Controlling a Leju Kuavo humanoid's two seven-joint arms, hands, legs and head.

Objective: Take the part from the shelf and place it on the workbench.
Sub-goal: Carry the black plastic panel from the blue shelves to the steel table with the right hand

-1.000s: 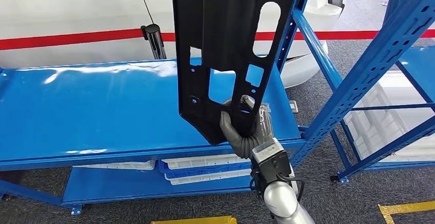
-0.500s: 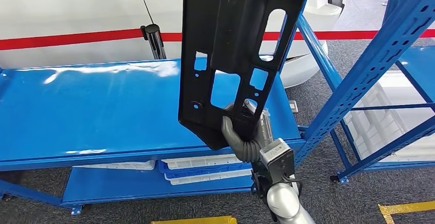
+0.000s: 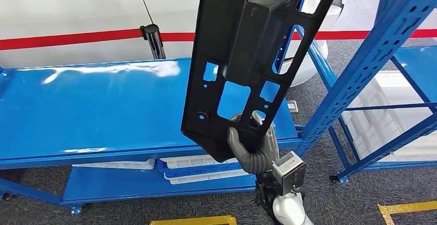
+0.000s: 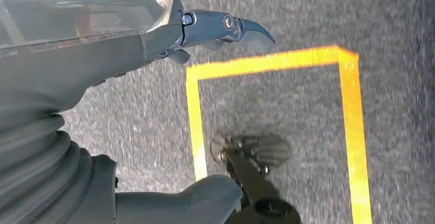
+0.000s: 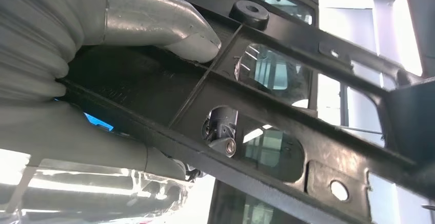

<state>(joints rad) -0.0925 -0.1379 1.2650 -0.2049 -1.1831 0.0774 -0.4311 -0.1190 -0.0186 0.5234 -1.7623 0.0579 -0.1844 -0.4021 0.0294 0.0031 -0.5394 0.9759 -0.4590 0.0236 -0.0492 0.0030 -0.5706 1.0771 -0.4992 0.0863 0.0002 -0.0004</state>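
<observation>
1. The right hand grips the black part at its lower end, thumb on one face, fingers behind the other.
2. The part rises toward 12 o'clock, tilted, in the air above the blue table; it seems picked already, placing remains.
3. The left hand holds nothing, fingers apart, above the floor.
4. White trays lie on the lower shelf at 7 o'clock from the hand; contents unclear.

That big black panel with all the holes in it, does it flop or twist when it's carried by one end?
Probably stiff: the black panel stands straight above the right robot hand, which grips its lower end. Ribs on its back suggest moulded plastic, likely light for its size. Held so low, it may tend to tip.
</observation>
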